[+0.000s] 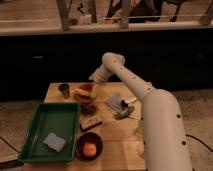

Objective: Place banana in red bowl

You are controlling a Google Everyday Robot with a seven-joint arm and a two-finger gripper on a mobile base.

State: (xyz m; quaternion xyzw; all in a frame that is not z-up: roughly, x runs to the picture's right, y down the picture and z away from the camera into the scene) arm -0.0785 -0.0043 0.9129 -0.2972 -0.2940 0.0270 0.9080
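The red bowl [80, 140] stands near the front edge of the wooden table [114, 136], right of the green tray, with an orange round fruit [89, 149] inside it. A yellow-orange shape that looks like the banana [84, 93] is at the back of the table. My gripper [92, 81] hangs at the end of the white arm [131, 80], directly over that shape and touching or nearly touching it. Whether it holds the banana is hidden.
A green tray [33, 134] with a grey-blue sponge [54, 141] fills the table's left side. A dark cup [64, 90] stands at the back left. A dark lumpy object [89, 108], a small flat item [90, 122], a pale packet [115, 102] and a green item [123, 113] lie mid-table.
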